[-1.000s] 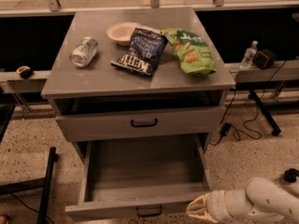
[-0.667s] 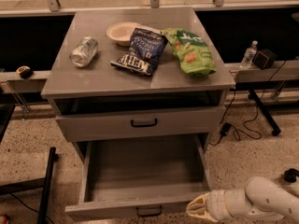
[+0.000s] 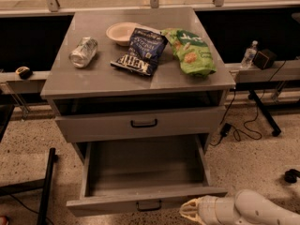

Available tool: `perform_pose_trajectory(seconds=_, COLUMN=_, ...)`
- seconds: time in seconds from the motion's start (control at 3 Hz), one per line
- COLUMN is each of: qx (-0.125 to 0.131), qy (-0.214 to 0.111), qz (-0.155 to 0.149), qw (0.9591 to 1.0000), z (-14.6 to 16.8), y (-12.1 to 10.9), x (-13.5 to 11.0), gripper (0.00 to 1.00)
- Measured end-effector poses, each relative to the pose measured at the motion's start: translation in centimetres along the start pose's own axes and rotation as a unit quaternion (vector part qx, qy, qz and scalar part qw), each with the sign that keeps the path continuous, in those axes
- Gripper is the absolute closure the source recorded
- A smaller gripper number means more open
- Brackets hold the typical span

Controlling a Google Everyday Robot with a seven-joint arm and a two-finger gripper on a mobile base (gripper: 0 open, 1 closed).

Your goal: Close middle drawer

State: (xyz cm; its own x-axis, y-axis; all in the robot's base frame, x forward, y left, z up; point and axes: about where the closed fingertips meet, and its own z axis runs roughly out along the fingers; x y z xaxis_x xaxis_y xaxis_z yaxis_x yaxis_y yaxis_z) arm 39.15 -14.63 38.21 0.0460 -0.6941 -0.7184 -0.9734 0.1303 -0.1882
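Note:
The grey cabinet [image 3: 140, 74] has a drawer pulled far out below its top drawer. This open drawer [image 3: 145, 172] is empty, and its front panel with a dark handle [image 3: 149, 205] is near the bottom edge of the view. The top drawer [image 3: 140, 124] above it stands slightly out. My gripper [image 3: 190, 211], pale and yellowish at the tip, is low at the bottom right. It is just in front of the right end of the open drawer's front panel, close to it or touching it. The white arm [image 3: 253, 210] reaches in from the right.
On the cabinet top lie a crushed can [image 3: 83, 52], a white bowl [image 3: 121, 33], a dark chip bag [image 3: 140, 50] and a green chip bag [image 3: 191, 51]. A bottle [image 3: 248, 54] and a black box [image 3: 265, 58] sit on the right ledge. Cables [image 3: 243, 130] lie on the floor at right. A black stand leg [image 3: 47, 186] is at left.
My gripper has shifted slightly left along the open drawer's front. The drawer has moved in a little; the things on top have not moved.

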Motion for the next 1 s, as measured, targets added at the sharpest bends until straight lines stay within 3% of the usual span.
perform_pose_trajectory(seconds=0.33, qx=0.006, qy=-0.007, qz=0.002, qw=1.0000, z=0.3, y=-0.2, x=-0.1, gripper=1.00)
perform_pose_trajectory(seconds=0.67, qx=0.047, qy=-0.054, qz=0.014, qw=0.9973, z=1.9, y=-1.8, x=-0.4, gripper=1.00)
perform_pose_trajectory(seconds=1.0, qx=0.125, qy=-0.109, qz=0.029, qw=0.9858, z=4.7, y=-4.5, x=-1.9, gripper=1.00)
